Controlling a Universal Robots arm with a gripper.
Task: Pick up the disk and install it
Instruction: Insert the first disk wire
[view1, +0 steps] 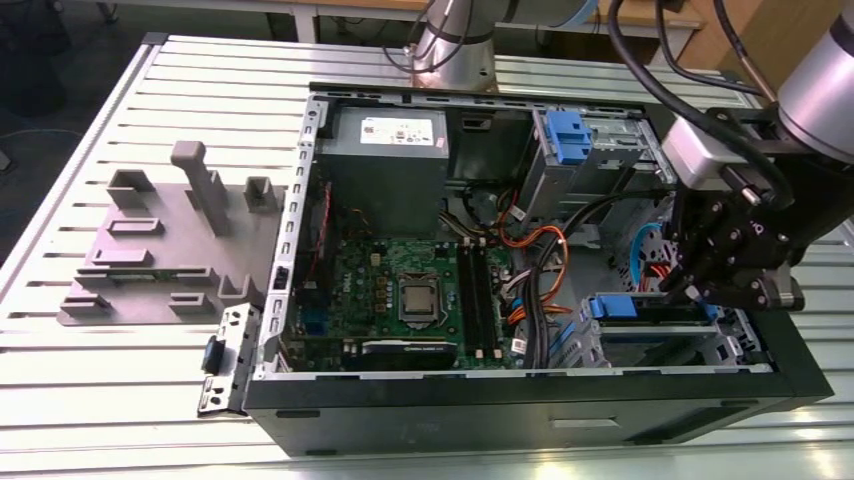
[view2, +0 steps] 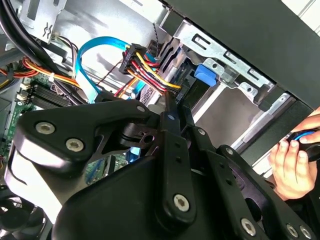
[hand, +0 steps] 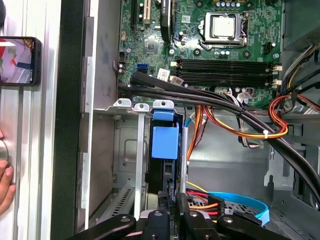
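Observation:
The disk (hand: 164, 142) stands on edge in the lower drive cage at the case's front corner, its bright blue bracket (view1: 621, 305) facing up and its dark body sunk between the cage walls. My gripper (view1: 678, 288) hangs right over that cage, on the exterior view's right. In both wrist views the two black fingers (hand: 181, 200) lie close together, shut, with their tips (view2: 172, 107) at the disk's upper edge beside the blue bracket (view2: 205, 75). Nothing is clamped between them.
The open case (view1: 287, 300) lies on a slatted metal table. Orange, red and blue cables (view2: 145, 65) crowd the cage. A second blue tab (view1: 567, 135) sits in the upper bay. A grey fixture (view1: 160, 250) lies on the exterior view's left. A person's hand (view2: 292, 162) rests outside the case.

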